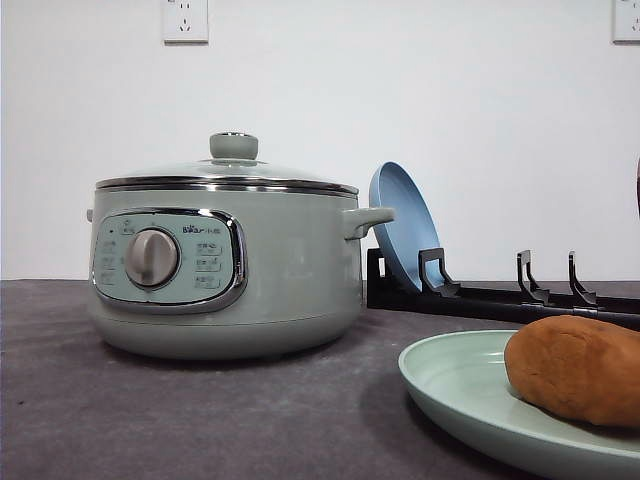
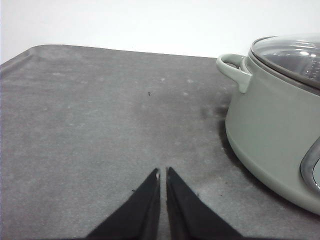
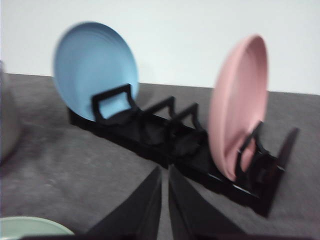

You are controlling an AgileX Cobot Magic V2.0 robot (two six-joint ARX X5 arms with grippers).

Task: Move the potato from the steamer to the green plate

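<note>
The orange-brown potato [image 1: 580,368] lies on the pale green plate [image 1: 455,385] at the front right of the table. The sage-green steamer [image 1: 228,265] stands at centre-left with its glass lid on. In the left wrist view my left gripper [image 2: 163,172] is shut with nothing in it, low over bare grey table, with the steamer [image 2: 272,130] off to one side. My right gripper [image 3: 165,170] is shut and empty, pointing toward the black dish rack. A sliver of the green plate [image 3: 30,227] shows beside its fingers.
A black dish rack [image 3: 165,137] stands behind the plate and holds an upright blue plate [image 1: 402,225] and an upright pink plate [image 3: 237,105]. The grey table [image 2: 100,125] reaches a white wall.
</note>
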